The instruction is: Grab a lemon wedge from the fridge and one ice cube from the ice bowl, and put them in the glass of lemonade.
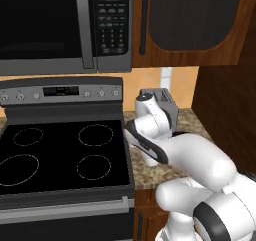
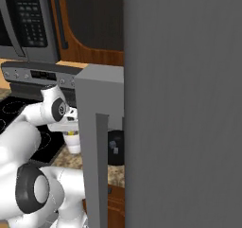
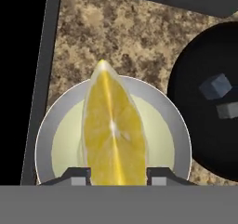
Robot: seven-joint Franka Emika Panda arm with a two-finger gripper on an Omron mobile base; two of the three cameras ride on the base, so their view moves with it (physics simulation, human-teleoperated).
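Note:
In the hand view the lemon wedge (image 3: 114, 130), bright yellow with its point away from me, sits between my gripper's (image 3: 118, 175) two dark fingertips (image 3: 80, 175), which press against its sides. Directly beneath it is the glass of lemonade (image 3: 174, 121), a pale round rim around yellowish liquid. The black ice bowl (image 3: 195, 125) lies just right of the glass with ice cubes (image 3: 215, 86) in it. In the right base view my hand hovers over the glass of lemonade (image 2: 72, 145), the ice bowl (image 2: 116, 149) stands beside it, and the grey fridge (image 2: 189, 104) stands at the right.
An open fridge door panel (image 2: 99, 142) stands close to the arm's right. The black stove (image 1: 60, 155) borders the speckled counter (image 3: 116, 37) on the left, under the microwave (image 1: 60, 25). A silver toaster (image 1: 167, 107) sits at the back of the counter.

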